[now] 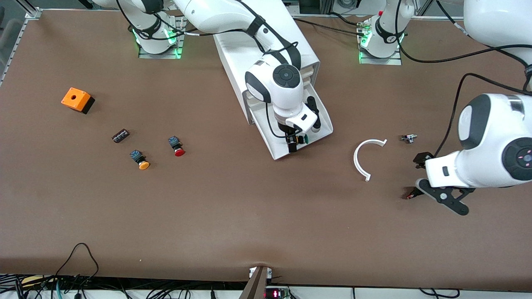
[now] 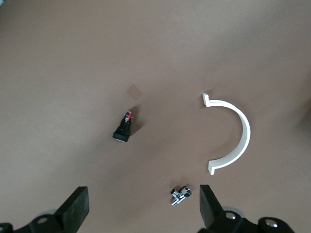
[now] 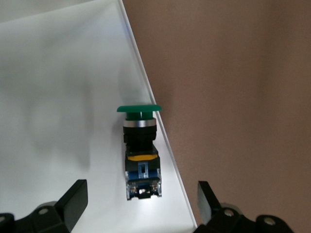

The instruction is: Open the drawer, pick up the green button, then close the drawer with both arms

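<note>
Drawer [image 1: 320,128]: pulled out of the white cabinet [image 1: 266,54], mid worktop [image 1: 249,216].
Green-capped button [image 3: 141,145]: lying on its side in the drawer, by the drawer's front wall.
Right tool [image 1: 296,141]: over the open drawer, fingers [image 3: 73,201] spread wide either side of the button, gripping nothing.
Left tool [image 1: 417,176]: over bare worktop at the left arm's end, fully open, empty.
Beneath it: small black plug-like part [image 2: 124,127], possibly a connector; white curved clip [image 1: 365,158]; small metal fitting [image 1: 408,138].
Toward the right arm's end: red-capped button [image 1: 176,146], orange-capped button [image 1: 140,160], orange box [image 1: 77,100].

green cap, black-and-blue body on the button [image 3: 140,151] between the jaws; white drawer [image 3: 58,121]; brown tabletop [image 3: 243,97]; white curved piece [image 2: 233,136].
</note>
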